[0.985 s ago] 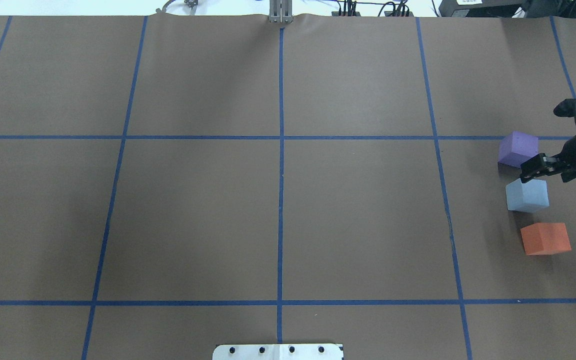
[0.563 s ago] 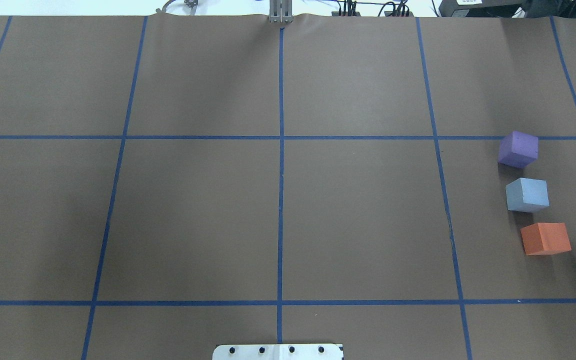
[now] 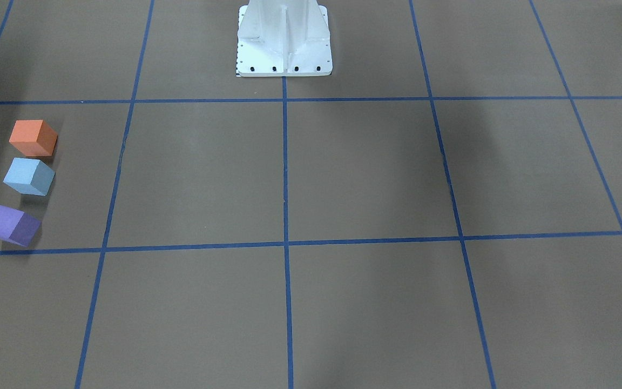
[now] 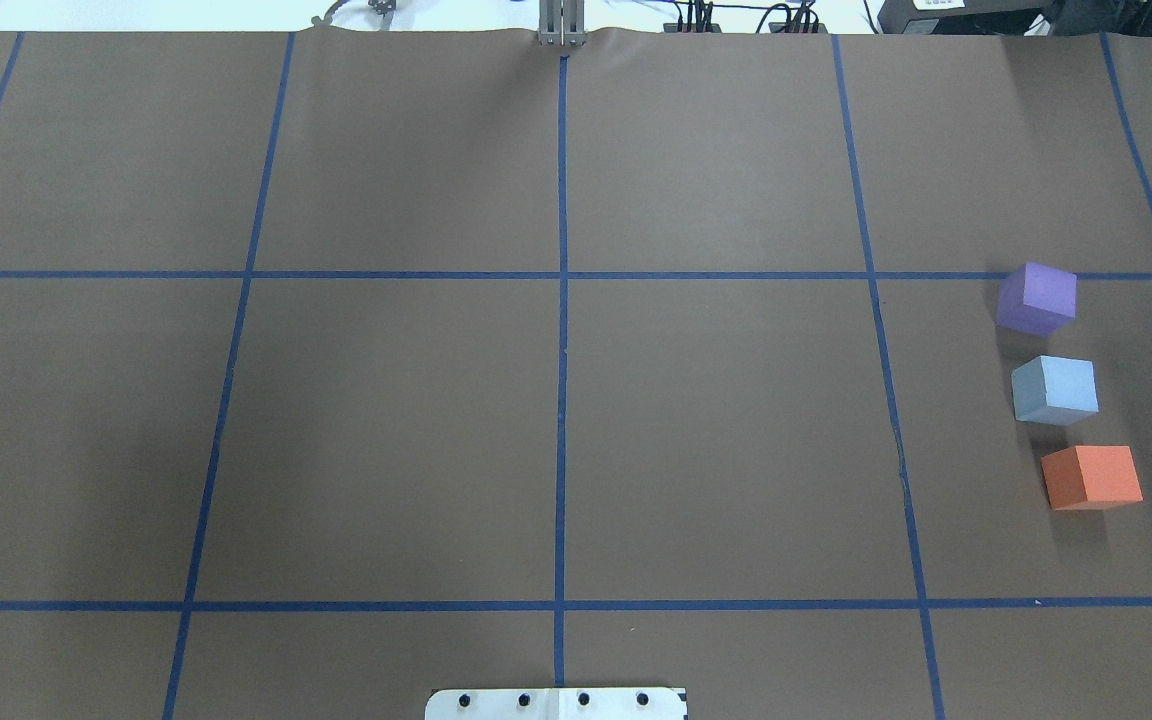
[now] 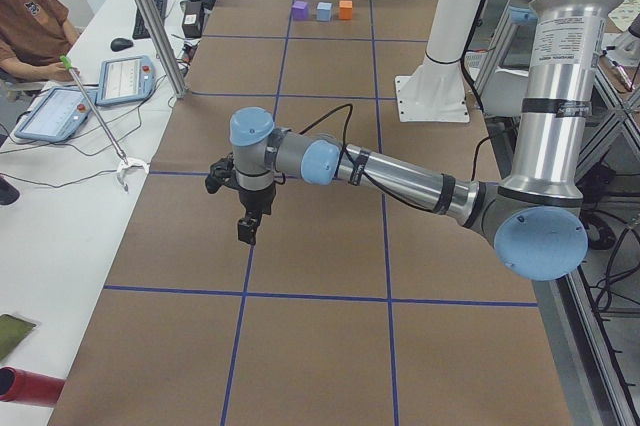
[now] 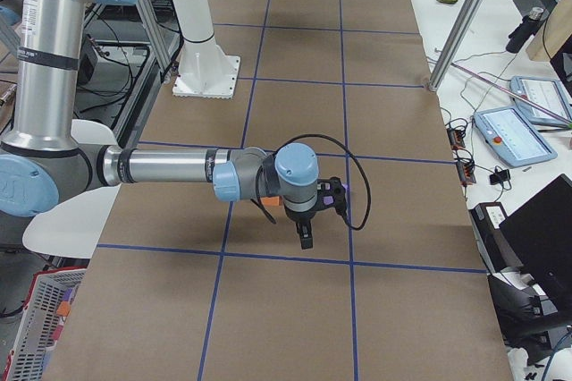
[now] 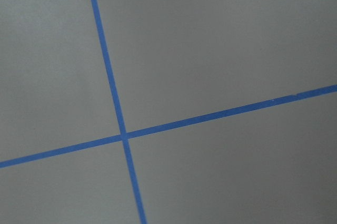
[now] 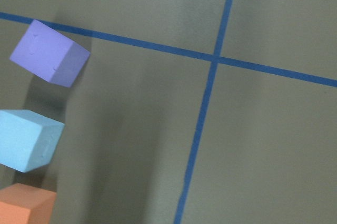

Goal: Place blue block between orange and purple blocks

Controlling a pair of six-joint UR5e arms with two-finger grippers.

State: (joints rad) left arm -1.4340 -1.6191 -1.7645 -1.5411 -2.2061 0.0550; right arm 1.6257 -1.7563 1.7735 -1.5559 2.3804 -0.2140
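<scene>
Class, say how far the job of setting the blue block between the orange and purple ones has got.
Done, by the look of it: the blue block sits between the purple block and the orange block, in one row, touching neither. In hand: nothing; all three stand free. Left: nothing visible.

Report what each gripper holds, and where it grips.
Nothing. The blue block, purple block and orange block all stand untouched on the table.

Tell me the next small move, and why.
Likely none beyond parking the right gripper clear: the blue block already sits between the purple block and orange block, in a rough line, apart from both, with nothing gripping it.
</scene>
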